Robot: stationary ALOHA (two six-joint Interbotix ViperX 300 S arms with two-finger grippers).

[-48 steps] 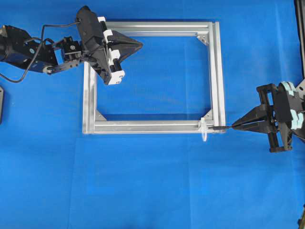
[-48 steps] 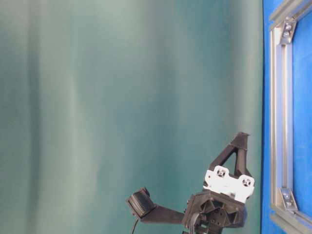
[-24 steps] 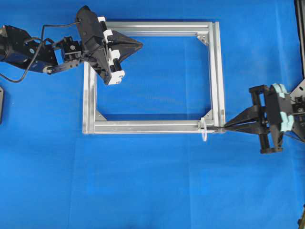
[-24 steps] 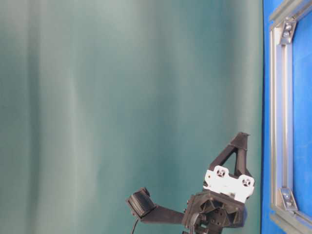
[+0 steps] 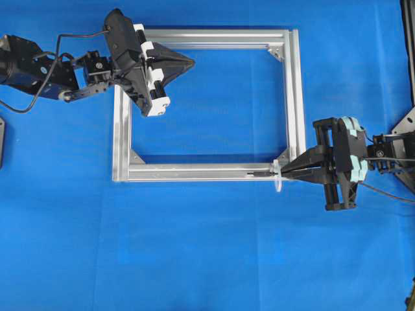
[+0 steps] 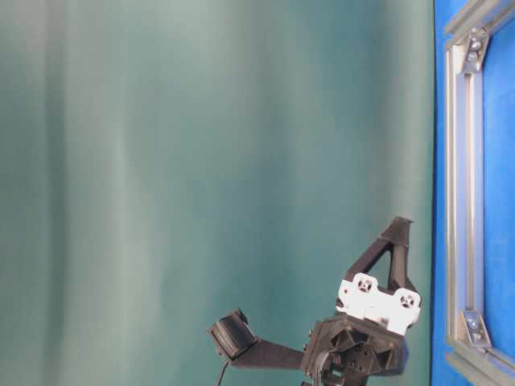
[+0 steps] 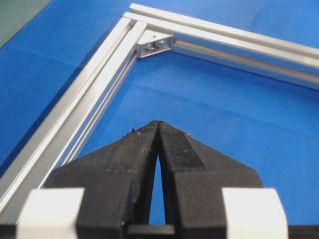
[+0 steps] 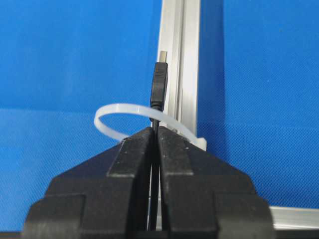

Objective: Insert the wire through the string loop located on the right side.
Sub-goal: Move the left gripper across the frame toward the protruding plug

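The left gripper (image 5: pixel 188 62) hangs over the frame's (image 5: pixel 207 35) upper left corner, jaws pressed together on nothing. Along the frame's lower rail, the wire (image 5: pixel 259 174) shows as a short dark tip held in the air above the rail, just left of the loop (image 5: pixel 277 181) at the lower right corner. In the right wrist view the tip (image 8: pixel 159 87) stands past the white band of the loop (image 8: pixel 124 112), so it looks threaded, though only by the tip's length. The right gripper (image 5: pixel 285 173) is clamped on the wire right behind that tip, its fingertips almost touching the loop.

The wire is likely light and limp, so it would sag or buckle if pushed from far back; holding it close behind the stiffer tip, as now, is the best place. The loop looks thin and springy and would probably bend aside if nudged.
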